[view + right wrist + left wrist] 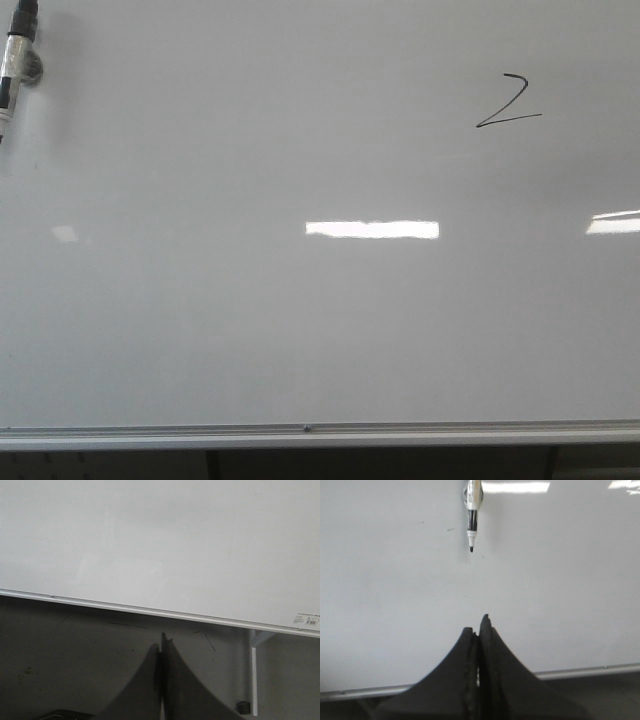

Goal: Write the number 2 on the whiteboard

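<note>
Front view. The whiteboard (200, 330) filled nearly the whole frame, its silver lower frame edge running level across the bottom. The number 2 (509, 102) sat in the upper right part of the board, small, black and angular, its base stroke rising slightly toward the right and its diagonal leaning up to the right. Broad unmarked board lay to its left and below it. A marker (14, 60) hung at the upper left corner, long axis nearly vertical, tip lowest. No arm showed here.

Left wrist view. The left gripper (481, 625) had its dark fingers (455, 670) pressed together, nothing between them. Well beyond the fingertips the marker (473, 517) lay against the board surface, long axis in line with the fingers, black tip toward them. The frame edge crossed just behind the fingertips.

Right wrist view. The right gripper (163, 642) had its fingers (185, 685) closed together, empty. They lay over dark floor, apart from the board's lower frame edge (150, 611). A white stand leg (254, 675) stood beside them.
</note>
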Robot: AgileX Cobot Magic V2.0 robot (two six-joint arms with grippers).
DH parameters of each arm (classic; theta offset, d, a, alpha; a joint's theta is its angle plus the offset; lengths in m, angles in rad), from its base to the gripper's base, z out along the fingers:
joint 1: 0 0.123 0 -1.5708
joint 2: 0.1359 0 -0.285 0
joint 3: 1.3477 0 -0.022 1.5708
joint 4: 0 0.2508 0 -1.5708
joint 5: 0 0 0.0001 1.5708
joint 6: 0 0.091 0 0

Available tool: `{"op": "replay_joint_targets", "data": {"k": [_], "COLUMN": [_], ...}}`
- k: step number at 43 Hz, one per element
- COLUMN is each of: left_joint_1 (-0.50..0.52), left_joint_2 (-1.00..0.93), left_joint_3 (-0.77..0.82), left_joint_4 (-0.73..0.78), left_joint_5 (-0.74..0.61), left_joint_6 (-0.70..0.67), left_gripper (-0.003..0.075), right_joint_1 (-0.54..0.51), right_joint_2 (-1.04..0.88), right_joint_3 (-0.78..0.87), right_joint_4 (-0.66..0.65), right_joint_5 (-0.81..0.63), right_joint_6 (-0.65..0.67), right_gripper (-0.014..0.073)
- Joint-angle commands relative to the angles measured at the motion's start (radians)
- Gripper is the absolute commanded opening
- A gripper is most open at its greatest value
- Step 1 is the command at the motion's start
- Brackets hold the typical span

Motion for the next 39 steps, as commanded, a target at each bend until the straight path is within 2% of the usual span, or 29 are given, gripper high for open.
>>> {"op": "replay_joint_targets", "data": {"k": [1, 9, 18, 28, 39], "left_joint_1": [0.039, 0.113, 0.136, 0.178, 0.196], "left_joint_2": [-0.068, -0.212, -0.354, -0.421, -0.421], "left_joint_3": [0.070, 0.285, 0.488, 0.674, 0.671], "left_joint_4": [-0.022, -0.045, -0.065, -0.065, -0.045], "left_joint_5": [-0.213, -0.401, -0.554, -0.847, -0.844], "left_joint_6": [0.026, 0.026, 0.026, 0.026, 0.026], "left_gripper": [-0.0020, -0.0020, -0.0020, -0.0020, -0.0020], "right_joint_1": [-0.005, -0.005, -0.005, -0.005, -0.005], "right_joint_2": [0.009, 0.009, 0.009, 0.009, 0.010], "right_joint_3": [-0.020, -0.020, -0.020, -0.020, -0.020], "right_joint_4": [-0.011, -0.011, -0.011, -0.011, -0.011], "right_joint_5": [-0.065, -0.065, -0.065, -0.065, -0.064], "right_joint_6": [-0.015, -0.015, -0.015, -0.015, -0.015], "right_gripper": [-0.0069, -0.0069, -0.0069, -0.0069, -0.0069]}}
